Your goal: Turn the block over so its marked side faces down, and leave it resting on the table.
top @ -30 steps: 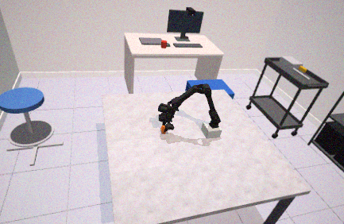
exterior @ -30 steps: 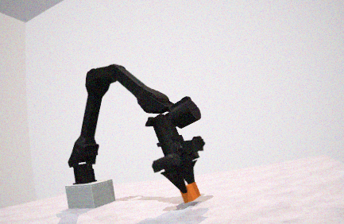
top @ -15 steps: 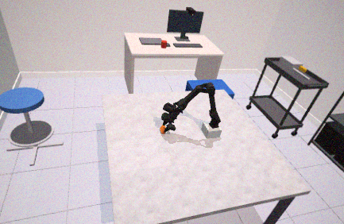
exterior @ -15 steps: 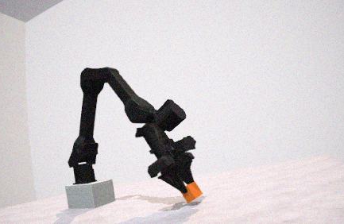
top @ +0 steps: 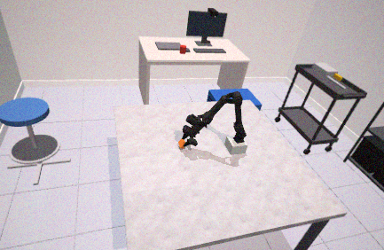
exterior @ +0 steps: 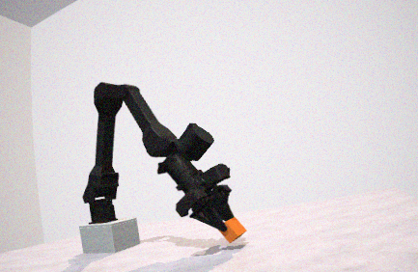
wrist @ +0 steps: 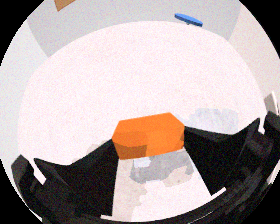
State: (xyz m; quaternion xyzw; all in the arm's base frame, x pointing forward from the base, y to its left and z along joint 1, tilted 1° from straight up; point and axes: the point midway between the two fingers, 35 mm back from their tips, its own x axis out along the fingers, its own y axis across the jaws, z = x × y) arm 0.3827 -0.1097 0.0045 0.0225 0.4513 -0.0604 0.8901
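An orange block (top: pixel 182 144) (exterior: pixel 235 231) (wrist: pixel 150 136) is held tilted between the fingertips. My gripper (exterior: pixel 229 226) (wrist: pixel 149 139) is shut on it and slants down and outward. In the exterior view the block's lower corner is just above or at the table (top: pixel 169 195) (exterior: pixel 329 231), with a shadow under it; I cannot tell if it touches. In the wrist view a finger is on each side of the block. No marked side can be made out in any view.
The arm stands on a grey base block (top: pixel 236 145) (exterior: pixel 109 235) on the table. Beyond the table are a blue stool (top: pixel 23 111) (wrist: pixel 188 20), a desk (top: pixel 160 56) with a monitor (top: pixel 207 24), and a black cart (top: pixel 329 82).
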